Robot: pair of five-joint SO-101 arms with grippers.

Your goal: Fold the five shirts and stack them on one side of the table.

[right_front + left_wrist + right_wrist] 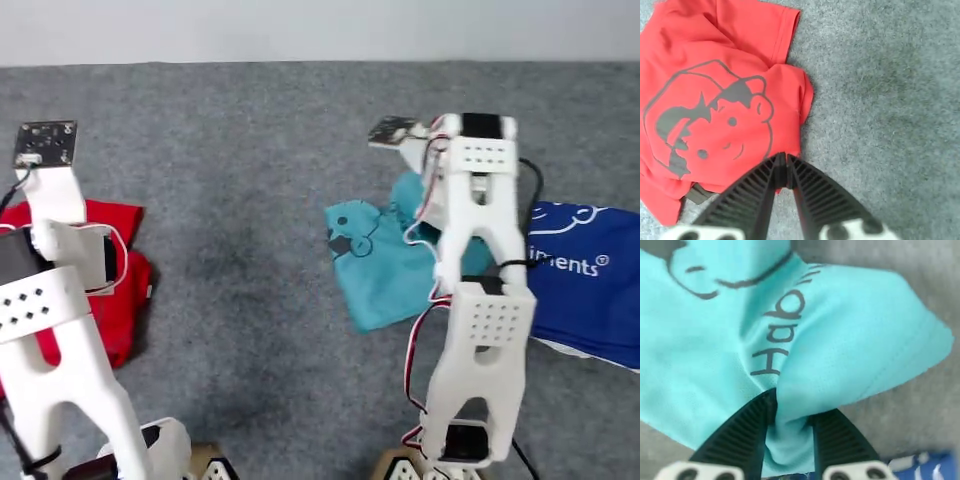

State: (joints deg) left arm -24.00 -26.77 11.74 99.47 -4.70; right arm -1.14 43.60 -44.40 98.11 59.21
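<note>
A red shirt (pixel 715 100) with a cartoon face print lies crumpled at the table's left (pixel 110 270). My left gripper (pixel 785 159) hangs shut just over its near hem, with nothing pinched between the fingers. A teal shirt (pixel 385 265) with dark lettering lies rumpled in the middle right, under the right arm (pixel 480 230). My right gripper (pixel 790 407) is shut on a raised fold of this teal shirt (pixel 815 340), and the cloth bunches between the fingers.
A blue shirt (pixel 590 280) with white print lies folded at the right edge, and a corner of it (pixel 920 462) shows beside the right gripper. The grey felt table top (pixel 250 200) is bare between the two arms and toward the back.
</note>
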